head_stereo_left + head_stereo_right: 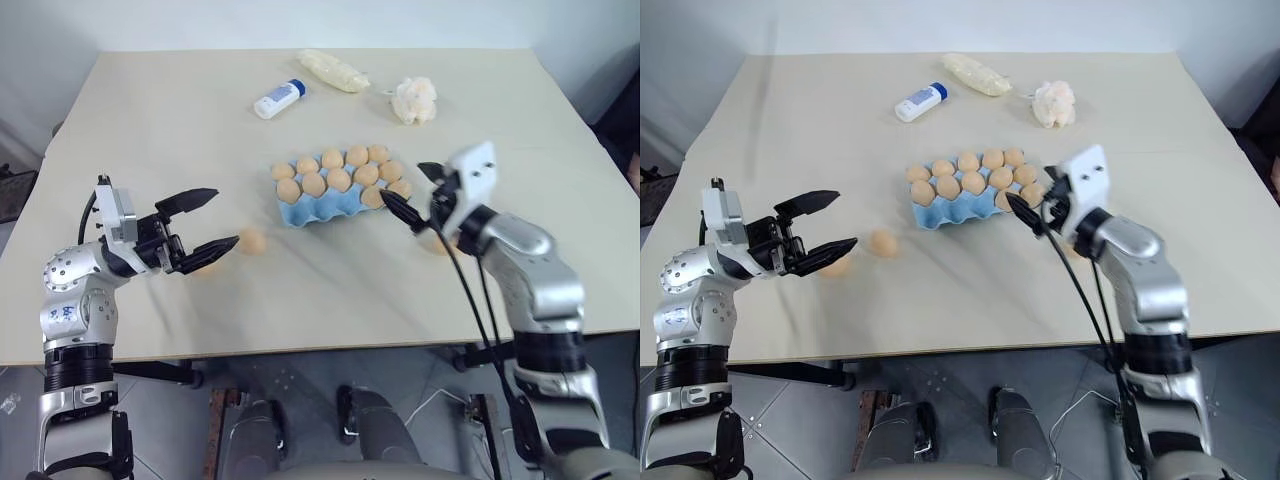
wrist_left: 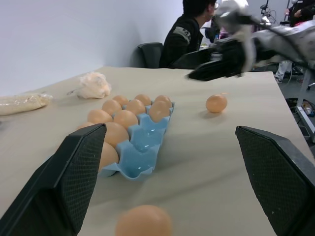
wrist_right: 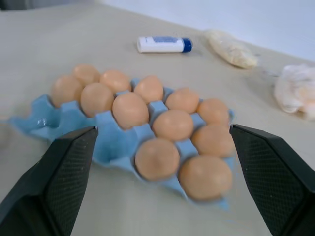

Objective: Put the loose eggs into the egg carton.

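— Three loose eggs (image 1: 253, 239) by my count: where does each lie?

— One sits on the table (image 1: 150, 120) just left of the egg carton (image 1: 300, 212), ahead of the left pincer (image 1: 226, 217). A second seems to lie beneath that pincer's lower finger, partly hidden. A third rests near the carton's right end, behind the right pincer (image 1: 408, 190). The carton stands mid-table, its far rows filled with eggs and its near-left cups bare blue.

— And the pincers?

— Both stand with jaws spread wide, nothing between them. The left points toward the nearest loose egg. The right hangs just beside the carton's near-right corner.

— How should an egg be expected to handle?

— As a judgement: light, rigid, smooth-shelled and brittle. It will likely roll at a nudge, since the table is flat, and may squirt from hard fingers closed off-centre. Too firm a squeeze risks cracking it.

— Where to take hold, then?

— Across the widest middle of the oval, one finger on each side, closing gently and squarely. The textured inner pads should help against slipping. Lower it into a bare cup before letting go, not from above.
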Tool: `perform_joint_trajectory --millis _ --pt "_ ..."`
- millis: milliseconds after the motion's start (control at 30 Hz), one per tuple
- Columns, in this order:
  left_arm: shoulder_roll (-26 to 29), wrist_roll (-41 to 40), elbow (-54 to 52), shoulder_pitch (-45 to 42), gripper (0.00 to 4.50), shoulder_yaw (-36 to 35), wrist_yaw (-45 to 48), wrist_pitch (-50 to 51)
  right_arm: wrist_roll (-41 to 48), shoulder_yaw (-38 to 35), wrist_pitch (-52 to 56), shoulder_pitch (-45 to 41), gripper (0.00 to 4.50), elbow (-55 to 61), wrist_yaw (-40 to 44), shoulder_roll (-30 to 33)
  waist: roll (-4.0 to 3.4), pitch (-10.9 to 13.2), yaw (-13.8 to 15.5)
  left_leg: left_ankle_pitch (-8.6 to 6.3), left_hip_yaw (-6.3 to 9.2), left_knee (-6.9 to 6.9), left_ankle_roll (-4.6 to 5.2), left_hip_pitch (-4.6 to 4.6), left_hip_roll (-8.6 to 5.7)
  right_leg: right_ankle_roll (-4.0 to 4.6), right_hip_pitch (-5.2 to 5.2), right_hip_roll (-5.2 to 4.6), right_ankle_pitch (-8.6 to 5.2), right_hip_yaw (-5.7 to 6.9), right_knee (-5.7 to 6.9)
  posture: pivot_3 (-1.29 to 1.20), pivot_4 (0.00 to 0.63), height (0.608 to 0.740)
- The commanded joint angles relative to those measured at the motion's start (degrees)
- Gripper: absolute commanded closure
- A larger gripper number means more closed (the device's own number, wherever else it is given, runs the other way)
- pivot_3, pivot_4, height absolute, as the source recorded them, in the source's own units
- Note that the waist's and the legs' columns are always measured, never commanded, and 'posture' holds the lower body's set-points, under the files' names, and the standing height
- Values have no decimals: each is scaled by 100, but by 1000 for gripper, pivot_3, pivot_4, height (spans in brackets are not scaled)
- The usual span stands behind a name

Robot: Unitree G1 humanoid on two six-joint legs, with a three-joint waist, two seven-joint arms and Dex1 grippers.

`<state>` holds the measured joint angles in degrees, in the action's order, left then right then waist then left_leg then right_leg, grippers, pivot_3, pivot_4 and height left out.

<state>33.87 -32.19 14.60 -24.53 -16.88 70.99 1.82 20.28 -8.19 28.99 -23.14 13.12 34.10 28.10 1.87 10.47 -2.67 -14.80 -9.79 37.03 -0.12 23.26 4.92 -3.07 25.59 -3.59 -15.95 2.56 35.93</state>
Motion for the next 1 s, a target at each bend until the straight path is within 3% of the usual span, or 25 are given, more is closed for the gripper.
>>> perform_joint_trajectory --millis 33,433,600,733,1000 --pt "56 -49 59 -74 0 -47 102 -127 482 -633 -134 564 6 772 312 284 0 0 -15 0 3 1 1 -1 0 0 0 1 0 -2 0 0 150 740" --pt "16 -55 276 -203 0 -10 208 -224 1518 -2288 -273 3416 6 1726 1266 828 1 0 101 3 19 4 3 -10 -8 2 -11 7 -1 3 1 0 150 740" --pt "6 -38 315 -247 0 17 201 -224 1439 -2644 -444 4352 6 1594 1408 784 2 -1 112 -1 27 6 -3 -10 -14 -1 -15 6 0 7 1 0 150 740" --pt "13 -24 352 -311 0 31 194 -226 1300 -2560 -612 4319 6 1310 1361 849 2 -1 85 -1 22 9 -4 -10 -15 -4 -16 5 3 1 -4 0 150 740" --pt "-14 -13 382 -399 0 73 149 -238 1026 -1911 -1170 2781 6 78 900 420 5 -3 96 13 26 8 -12 -12 -16 0 -18 4 4 1 -5 0 150 740"
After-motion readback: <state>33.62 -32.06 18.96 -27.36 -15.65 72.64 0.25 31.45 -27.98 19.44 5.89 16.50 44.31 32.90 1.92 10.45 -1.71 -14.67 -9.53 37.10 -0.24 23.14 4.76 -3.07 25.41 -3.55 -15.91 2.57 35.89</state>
